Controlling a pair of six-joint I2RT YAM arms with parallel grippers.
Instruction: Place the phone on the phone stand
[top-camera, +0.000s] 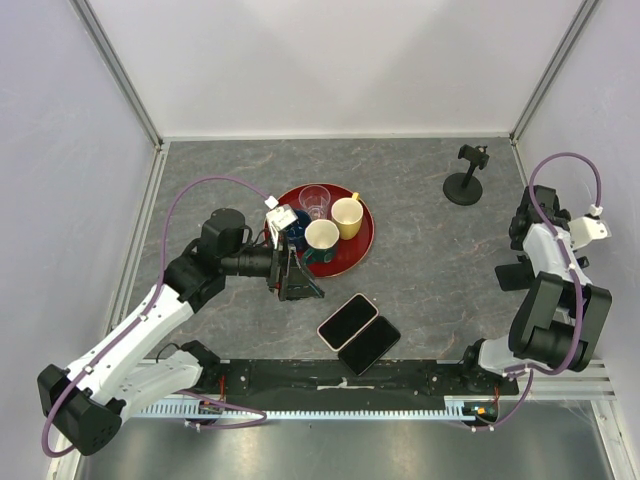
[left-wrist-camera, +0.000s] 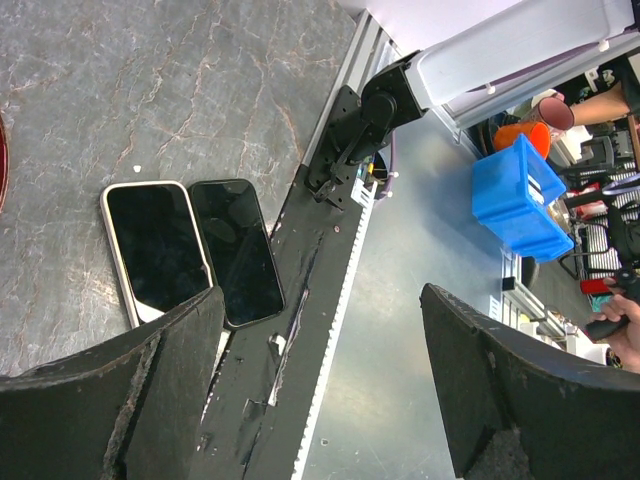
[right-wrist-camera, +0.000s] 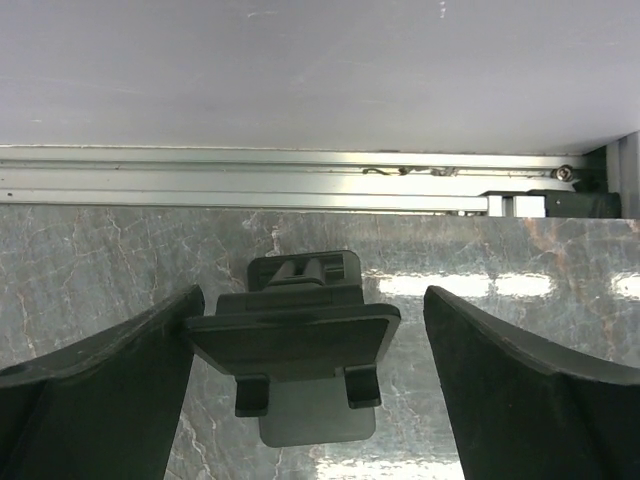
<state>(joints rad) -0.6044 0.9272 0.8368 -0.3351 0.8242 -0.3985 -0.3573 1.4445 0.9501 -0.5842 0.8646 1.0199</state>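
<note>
Closest to the arm bases, two phones are lying flat on the grey marbled table (top-camera: 430, 270), just beyond the black mounting rail (top-camera: 330, 378). They are side by side with their long edges touching and their dark screens facing up. The light-cased phone (top-camera: 347, 320) is lying on the farther, left side. The black phone (top-camera: 369, 344) is lying nearer the rail. Neither is being held.

The left gripper (left-wrist-camera: 322, 295) is hanging above the table just left of the phones, between them and the tray. Its fingers (left-wrist-camera: 150, 380) are spreading wide with nothing between them. Its wrist view is looking down on both phones and the rail.

Farther back, a red round tray (top-camera: 365, 240) is carrying a cream mug (top-camera: 321, 237), a yellow mug (top-camera: 347, 216) and a clear glass (top-camera: 314, 201).

On the right side the right arm is sitting folded. The right gripper (right-wrist-camera: 312, 330) is also standing wide apart and empty, and its camera is facing the black phone stand (top-camera: 466, 180). The stand is sitting upright at the far right of the table, near the back wall and well apart from the phones. Its cradle is holding nothing.
</note>
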